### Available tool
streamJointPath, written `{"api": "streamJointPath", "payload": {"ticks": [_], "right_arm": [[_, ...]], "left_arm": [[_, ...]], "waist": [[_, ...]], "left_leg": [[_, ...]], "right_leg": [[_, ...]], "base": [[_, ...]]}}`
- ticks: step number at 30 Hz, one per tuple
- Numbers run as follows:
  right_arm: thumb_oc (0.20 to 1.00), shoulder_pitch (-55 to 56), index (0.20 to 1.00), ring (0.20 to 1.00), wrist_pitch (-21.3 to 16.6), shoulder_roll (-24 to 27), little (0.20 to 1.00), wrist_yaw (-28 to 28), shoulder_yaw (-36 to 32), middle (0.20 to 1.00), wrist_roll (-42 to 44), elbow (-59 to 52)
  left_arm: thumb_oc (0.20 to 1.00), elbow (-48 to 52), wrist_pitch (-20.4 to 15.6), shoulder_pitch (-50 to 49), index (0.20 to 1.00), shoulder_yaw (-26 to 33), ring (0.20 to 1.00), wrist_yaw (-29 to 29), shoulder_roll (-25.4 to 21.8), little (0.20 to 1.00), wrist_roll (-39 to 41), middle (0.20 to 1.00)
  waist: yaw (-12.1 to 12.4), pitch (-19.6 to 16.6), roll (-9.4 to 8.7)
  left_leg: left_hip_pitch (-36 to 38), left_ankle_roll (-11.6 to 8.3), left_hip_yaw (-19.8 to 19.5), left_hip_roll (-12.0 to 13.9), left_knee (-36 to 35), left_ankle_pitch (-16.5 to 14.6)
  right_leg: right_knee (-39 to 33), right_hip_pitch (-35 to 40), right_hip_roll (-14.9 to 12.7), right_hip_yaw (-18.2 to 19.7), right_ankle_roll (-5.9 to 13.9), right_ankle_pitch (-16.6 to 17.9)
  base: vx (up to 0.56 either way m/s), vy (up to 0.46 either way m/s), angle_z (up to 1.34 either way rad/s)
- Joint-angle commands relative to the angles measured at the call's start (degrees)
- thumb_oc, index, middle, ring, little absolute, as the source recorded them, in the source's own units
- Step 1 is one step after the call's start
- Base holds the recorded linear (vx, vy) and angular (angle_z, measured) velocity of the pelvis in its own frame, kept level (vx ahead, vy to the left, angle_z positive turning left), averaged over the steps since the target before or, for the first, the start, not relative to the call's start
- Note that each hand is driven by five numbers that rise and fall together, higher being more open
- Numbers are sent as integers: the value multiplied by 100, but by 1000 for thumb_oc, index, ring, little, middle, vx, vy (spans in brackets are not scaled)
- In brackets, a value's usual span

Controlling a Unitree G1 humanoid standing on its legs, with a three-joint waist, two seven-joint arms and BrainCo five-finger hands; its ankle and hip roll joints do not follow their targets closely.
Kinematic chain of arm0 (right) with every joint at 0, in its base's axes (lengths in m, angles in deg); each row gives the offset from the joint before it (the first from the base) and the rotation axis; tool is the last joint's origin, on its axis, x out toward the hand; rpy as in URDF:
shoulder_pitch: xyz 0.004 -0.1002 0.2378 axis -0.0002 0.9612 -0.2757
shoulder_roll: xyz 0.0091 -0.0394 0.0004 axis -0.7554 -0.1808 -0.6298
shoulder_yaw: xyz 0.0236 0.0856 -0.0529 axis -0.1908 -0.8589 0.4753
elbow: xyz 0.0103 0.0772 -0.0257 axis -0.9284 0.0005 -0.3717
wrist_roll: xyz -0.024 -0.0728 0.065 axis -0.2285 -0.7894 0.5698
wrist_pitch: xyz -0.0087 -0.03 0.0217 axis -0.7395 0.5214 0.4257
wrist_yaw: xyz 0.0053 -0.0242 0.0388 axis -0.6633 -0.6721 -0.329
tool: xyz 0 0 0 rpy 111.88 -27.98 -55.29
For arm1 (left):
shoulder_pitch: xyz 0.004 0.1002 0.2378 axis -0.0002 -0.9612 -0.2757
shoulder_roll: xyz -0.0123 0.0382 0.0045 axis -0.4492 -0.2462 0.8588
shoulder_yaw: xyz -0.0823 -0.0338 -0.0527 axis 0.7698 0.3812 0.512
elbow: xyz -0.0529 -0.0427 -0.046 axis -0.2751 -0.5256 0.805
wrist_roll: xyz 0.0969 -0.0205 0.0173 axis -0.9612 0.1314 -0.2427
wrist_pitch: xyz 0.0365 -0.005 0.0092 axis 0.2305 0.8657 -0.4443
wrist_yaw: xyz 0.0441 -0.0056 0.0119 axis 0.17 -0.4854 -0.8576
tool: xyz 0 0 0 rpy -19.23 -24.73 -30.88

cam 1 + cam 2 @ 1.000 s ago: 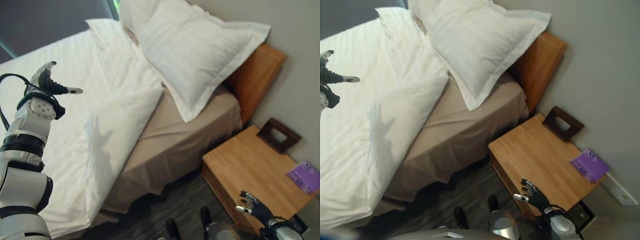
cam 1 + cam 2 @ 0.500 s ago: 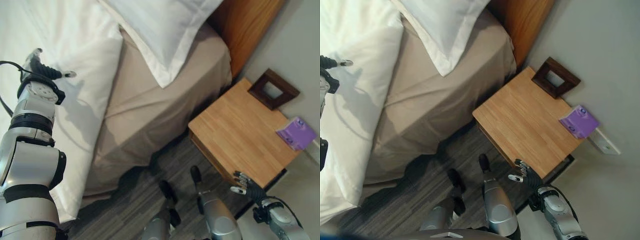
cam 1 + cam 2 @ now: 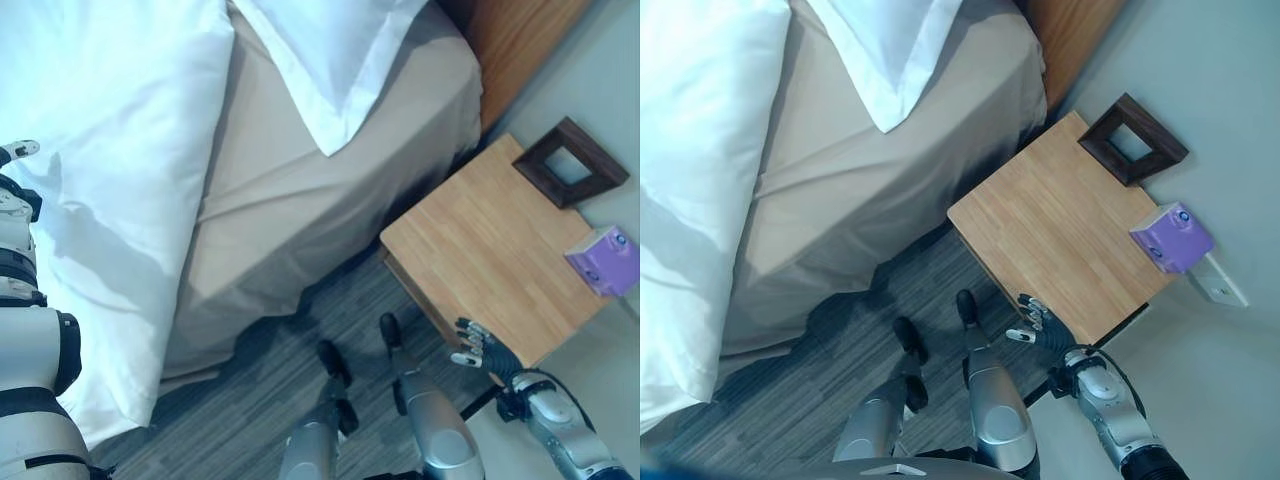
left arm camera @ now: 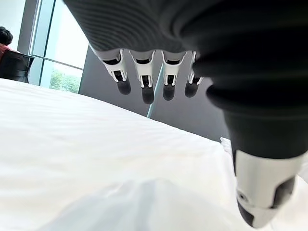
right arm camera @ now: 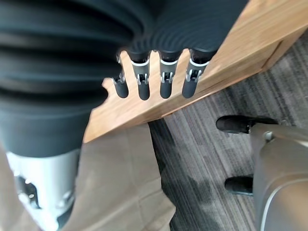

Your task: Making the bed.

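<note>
A white duvet [image 3: 110,150] covers the bed's left part, its folded edge lying along a bare beige sheet [image 3: 320,220]. A white pillow [image 3: 330,50] rests at the head, overhanging the sheet. My left hand [image 3: 18,150] is at the view's left edge above the duvet; in its wrist view its fingers [image 4: 144,82] are straight, holding nothing, with the duvet [image 4: 96,159] just beneath. My right hand [image 3: 478,345] hangs low beside the nightstand's front corner, fingers [image 5: 163,82] straight and empty.
A wooden nightstand [image 3: 480,250] stands right of the bed, carrying a dark picture frame [image 3: 570,175] and a purple box [image 3: 605,258]. A wooden headboard [image 3: 520,40] meets the wall. Grey floor [image 3: 250,400] runs along the bedside. A person [image 4: 6,36] sits far off by a window.
The camera has tilted down, bringing more of the floor into view. My left hand has drawn back to the left across the duvet. The right hand stays by the nightstand.
</note>
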Motion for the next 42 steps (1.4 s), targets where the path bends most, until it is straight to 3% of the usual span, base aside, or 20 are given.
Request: {"api": "streamJointPath", "payload": {"ticks": [1, 12, 18, 20, 21, 22, 24, 28, 32, 37, 39, 42], "right_arm": [[1000, 282, 1000, 1000, -251, 23, 1000, 54, 23, 1000, 158, -98], [1000, 206, 1000, 1000, -269, 26, 1000, 68, 142, 1000, 217, -88], [1000, 156, 1000, 1000, -301, 179, 1000, 54, -3, 1000, 414, -179], [1000, 122, 1000, 1000, -281, 162, 1000, -1, 8, 1000, 388, -75], [1000, 91, 1000, 1000, -255, 125, 1000, -16, 23, 1000, 369, -12], [1000, 76, 1000, 1000, -232, 90, 1000, -7, 57, 1000, 334, 1], [1000, 97, 1000, 1000, -207, 85, 1000, -2, 65, 1000, 283, 9], [1000, 109, 1000, 1000, -183, 60, 1000, -4, 53, 1000, 306, 67], [1000, 7, 1000, 1000, -209, 96, 1000, -43, 17, 1000, 334, 171], [1000, -26, 1000, 1000, -223, 72, 1000, -68, -56, 1000, 80, 317], [1000, 3, 1000, 1000, -177, 49, 1000, -71, -114, 1000, -114, 323], [1000, 51, 1000, 1000, -129, 52, 1000, -21, -139, 1000, -340, 264]], "left_arm": [[1000, -84, -128, -180, 1000, -3, 1000, -181, -262, 1000, 73, 1000], [1000, 79, -301, -457, 1000, -70, 1000, 167, 285, 1000, 31, 1000], [1000, 120, -340, -30, 1000, -636, 1000, 685, 274, 1000, -85, 1000], [1000, 76, -343, -16, 1000, -711, 1000, 848, 434, 1000, -27, 1000], [464, 24, -351, -28, 464, -681, 464, 930, 540, 464, 70, 464], [200, -7, -350, -101, 200, -565, 200, 968, 752, 200, 275, 200], [200, 46, -362, -129, 200, -484, 200, 982, 958, 200, 417, 200], [200, 276, -428, -20, 200, -620, 200, 979, 1177, 200, 431, 200], [200, 1329, -820, 340, 200, -1038, 200, 839, 1276, 200, 635, 200], [200, 4002, -1244, 13, 200, -1452, 200, 854, 1516, 200, 692, 200], [200, 5115, -1422, -269, 200, -1651, 200, 1107, 1643, 200, 824, 200], [200, 6028, -1512, -699, 200, -1841, 200, 1526, 1834, 200, 932, 200]], "waist": [[-12, -296, -194], [-60, -42, -316], [-196, 275, -420], [-215, 301, -375], [-225, 302, -371], [-231, 305, -375], [-247, 306, -377], [-250, 249, -334], [-266, 58, -111], [-214, -183, 221], [-214, -307, 345], [-254, -434, 405]], "left_leg": [[184, -331, -94, 118, 27, 187], [14, -310, -122, 91, 27, 217], [-690, -303, -33, 72, 27, 337], [-808, -358, -84, 64, 27, 207], [-845, -367, -71, 76, 27, 218], [-838, -365, -72, 81, 27, 209], [-835, -330, -8, 77, 27, 343], [-694, -326, 10, 51, 27, 295], [-317, -321, -27, 1, 27, 189], [106, -279, -182, -87, 27, 91], [287, -260, -245, -129, 27, 46], [454, -221, -272, -176, 27, -6]], "right_leg": [[34, 73, -246, 13, 643, -161], [83, -112, -241, 11, 638, -102], [92, -791, -174, 103, 663, 183], [-19, -850, -157, 130, 719, 142], [-24, -893, -140, 131, 721, 150], [-22, -915, -130, 134, 718, 145], [23, -956, -129, 145, 661, 234], [53, -855, -146, 192, 642, 163], [32, -498, -260, 192, 650, 82], [37, -22, -400, 69, 648, -61], [39, 175, -435, 9, 658, -133], [17, 371, -460, 1, 656, -179]], "base": [[-7, 0, 11], [-20, 2, 1], [-84, 9, -3], [36, 43, 0], [0, 0, 0], [0, 0, 0], [-60, -9, 0], [7, 18, -1], [52, 33, 1], [74, 28, 8], [78, 41, 24], [61, 49, 13]]}}
